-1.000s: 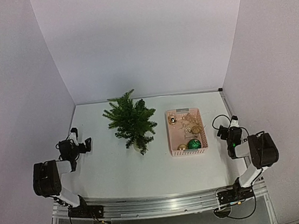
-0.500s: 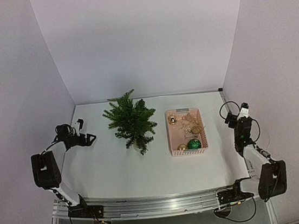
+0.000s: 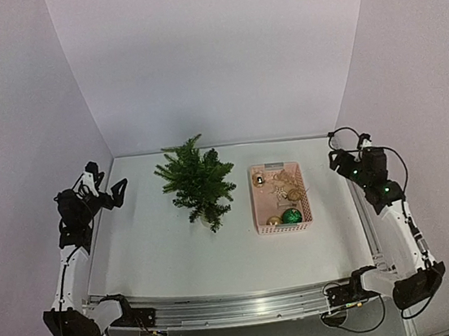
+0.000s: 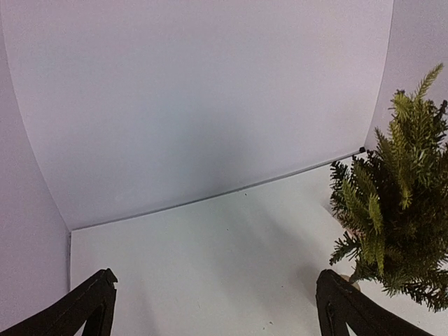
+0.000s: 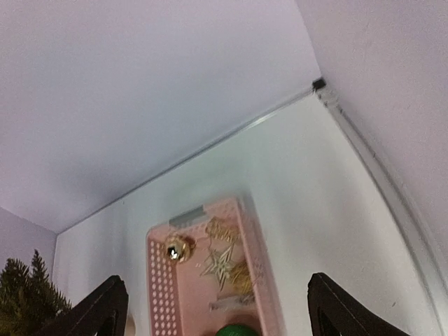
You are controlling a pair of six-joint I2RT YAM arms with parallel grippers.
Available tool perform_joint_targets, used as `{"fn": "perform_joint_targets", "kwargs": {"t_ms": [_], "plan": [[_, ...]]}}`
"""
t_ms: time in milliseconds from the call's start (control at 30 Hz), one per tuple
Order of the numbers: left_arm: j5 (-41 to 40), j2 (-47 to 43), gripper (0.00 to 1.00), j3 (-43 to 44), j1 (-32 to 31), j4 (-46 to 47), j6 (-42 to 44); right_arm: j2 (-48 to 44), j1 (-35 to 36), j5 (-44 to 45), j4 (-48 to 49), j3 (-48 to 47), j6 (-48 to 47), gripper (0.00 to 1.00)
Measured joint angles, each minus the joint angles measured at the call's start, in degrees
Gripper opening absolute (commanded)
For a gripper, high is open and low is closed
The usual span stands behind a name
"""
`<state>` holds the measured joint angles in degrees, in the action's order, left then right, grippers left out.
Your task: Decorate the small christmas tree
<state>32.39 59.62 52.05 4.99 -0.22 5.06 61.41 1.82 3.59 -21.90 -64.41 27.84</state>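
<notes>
The small christmas tree (image 3: 198,183) stands upright just left of the pink basket (image 3: 256,205), not touching it. I see the left gripper (image 3: 118,193) well to the left of the basket, beyond the tree, its jaws spread wide with nothing between them. The right gripper (image 3: 338,162) hangs near the basket's right side, also wide and empty; a green ball (image 3: 291,215) lies inside the basket.

Item one: the left gripper (image 4: 215,278) has its dark fingers (image 4: 94,306) in the lower left and lower right corners, spread wide, with the white table (image 4: 210,238) showing between them. Item two: the small christmas tree (image 4: 399,210) stands upright at the right edge, partly cut off by the frame, just above the right-hand finger. Item three: the pale wall (image 4: 196,91) fills the upper half.
</notes>
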Motion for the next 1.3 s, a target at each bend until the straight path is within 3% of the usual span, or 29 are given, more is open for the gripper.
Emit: {"fn": "perform_joint_targets", "kwargs": {"t_ms": [167,267,367,800,900,1167,1300], "plan": [[-5.00,-3.08,1.00,-0.02,-2.18,0.16,-3.09,4.59,12.96,1.33,-6.38,-0.16,9.97,0.88],[-9.85,-4.31,1.00,0.03,-2.20,-0.07,-7.64,9.64,16.56,2.06,-8.14,-1.14,14.15,0.82],[-13.57,-5.23,1.00,0.44,-2.16,-1.49,-11.20,14.50,17.25,3.43,-8.69,-2.37,17.20,0.78],[-13.06,-4.82,1.00,1.47,-2.16,-6.21,-17.45,27.75,17.23,11.59,-2.35,-6.86,24.30,0.59],[-13.02,-4.54,1.00,1.47,-2.16,-6.21,-17.57,30.89,17.23,12.54,-1.19,-8.27,24.93,0.47],[-12.28,-3.93,1.00,1.47,-2.16,-6.01,-19.19,34.99,17.23,13.59,0.34,-11.25,25.22,0.04],[-11.56,-3.86,1.00,1.47,-2.16,-5.78,-20.28,35.13,17.23,13.68,0.63,-11.34,25.16,0.00]]}}
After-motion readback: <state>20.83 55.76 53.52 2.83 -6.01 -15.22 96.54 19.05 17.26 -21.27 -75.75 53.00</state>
